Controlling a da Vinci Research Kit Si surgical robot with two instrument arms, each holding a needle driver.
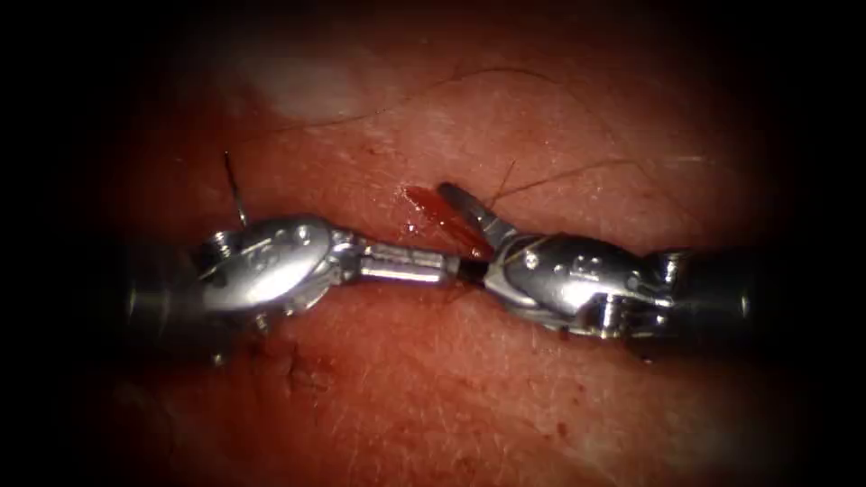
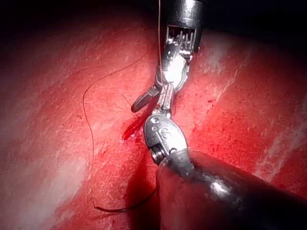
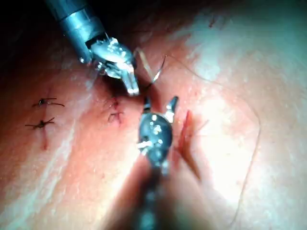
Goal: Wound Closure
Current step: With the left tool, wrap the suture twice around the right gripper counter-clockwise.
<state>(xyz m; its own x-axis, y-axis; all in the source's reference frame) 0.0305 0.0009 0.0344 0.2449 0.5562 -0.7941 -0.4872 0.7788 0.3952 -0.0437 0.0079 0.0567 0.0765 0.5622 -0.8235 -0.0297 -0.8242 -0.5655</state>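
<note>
Two hands meet over cut [image 1: 422, 200]: left hand [image 1: 447, 268] closed (grasp hidden), right hand [image 1: 473, 236] spread wide, empty; needle position unclear.

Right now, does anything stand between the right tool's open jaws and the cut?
Nothing visible does: the right tool, holding nothing, spreads its jaws at the cut. The left tool, jaws shut, meets it tip to tip beside the cut; what it holds, and where the needle is, I cannot tell.

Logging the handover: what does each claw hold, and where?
Right claw is open, holding nothing. Left claw is shut; whether its tips pinch thread cannot be told.
</note>
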